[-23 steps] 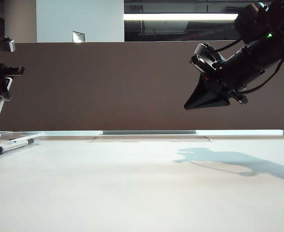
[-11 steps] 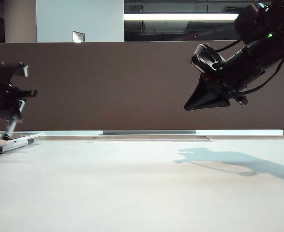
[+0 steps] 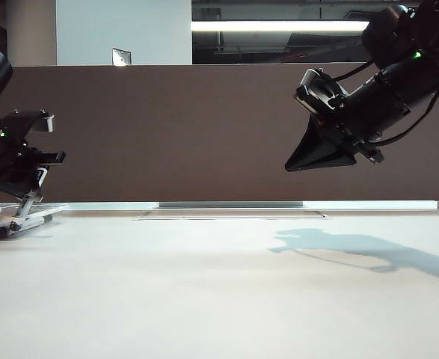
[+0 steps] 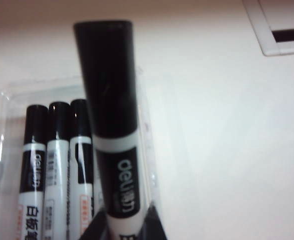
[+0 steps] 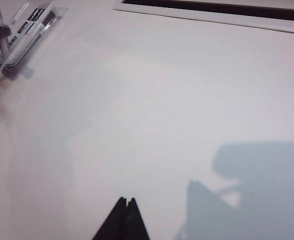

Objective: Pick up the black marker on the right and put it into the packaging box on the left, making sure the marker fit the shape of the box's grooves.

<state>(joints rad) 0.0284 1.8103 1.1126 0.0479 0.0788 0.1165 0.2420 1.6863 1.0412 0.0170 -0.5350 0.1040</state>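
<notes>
We see the table [image 3: 219,292] wide and pale, and on its far left edge lies the box [image 4: 152,165], a clear tray with three markers [image 4: 56,165] side by side in its grooves. One groove, at the side toward the middle of the table, looks free, though the clear plastic makes it hard to be sure.

The left gripper [image 3: 26,200] is low over the box and its jaws are clamped on the marker [image 4: 111,120], which points down at a slant, its black tail end leading. The right gripper [image 5: 126,210] hangs high at the right, well apart from the box, with its jaws pressed together on nothing.

For this step we think the marker must first become parallel to the three in the box, cap on the same side, and stand exactly over the free groove. Then we lower it slowly until it sits, and only then release. If it goes down tilted, the tail end may catch the rim or push a neighbour.

Against one second ago, the left gripper has come down and toward the middle; then the marker hung high above the box. The right arm has not moved.
</notes>
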